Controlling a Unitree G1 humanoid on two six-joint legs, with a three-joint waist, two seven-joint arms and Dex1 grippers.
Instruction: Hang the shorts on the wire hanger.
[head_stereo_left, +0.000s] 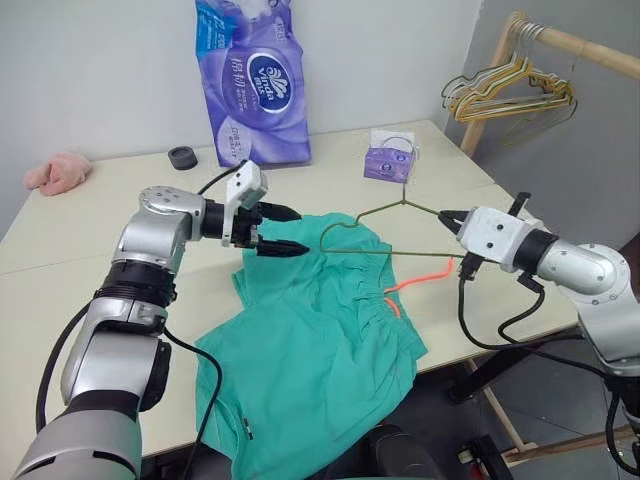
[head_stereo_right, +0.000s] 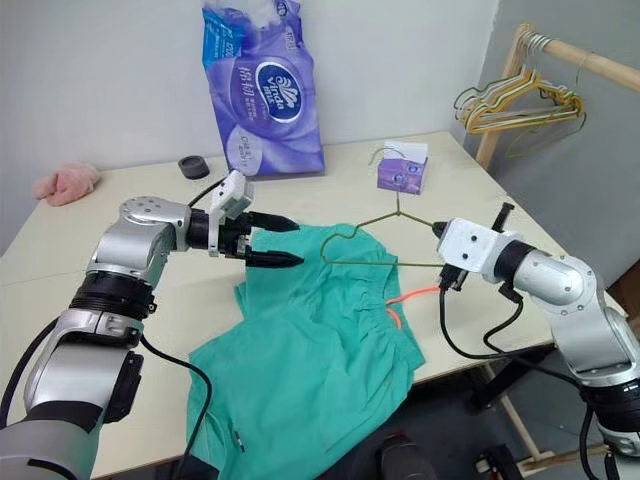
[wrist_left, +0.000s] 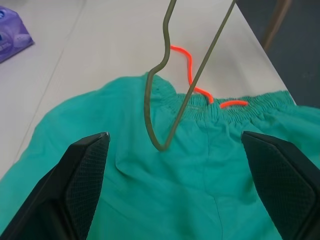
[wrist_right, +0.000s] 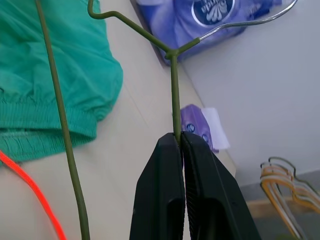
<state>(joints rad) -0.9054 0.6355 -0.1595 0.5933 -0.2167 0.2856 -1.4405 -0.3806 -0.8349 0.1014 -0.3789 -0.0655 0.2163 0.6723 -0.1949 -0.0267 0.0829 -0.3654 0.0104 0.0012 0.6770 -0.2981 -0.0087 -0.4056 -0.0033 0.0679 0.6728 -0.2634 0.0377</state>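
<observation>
The right tool (wrist_right: 181, 142), pressed together, pinches the wire hanger (head_stereo_left: 385, 235) above the shorts (head_stereo_left: 320, 340) lying on the tabletop (head_stereo_left: 60, 270). The left tool (head_stereo_left: 275, 230) is spread beside the hanger. That thin wire could swivel in the pinch and miss the waistband.

Pale table (head_stereo_left: 90, 270): teal shorts (head_stereo_left: 320, 350), purple tissue pack (head_stereo_left: 252, 85), tissue box (head_stereo_left: 388, 162), black ring (head_stereo_left: 182, 157), pink cloth (head_stereo_left: 58, 174).
</observation>
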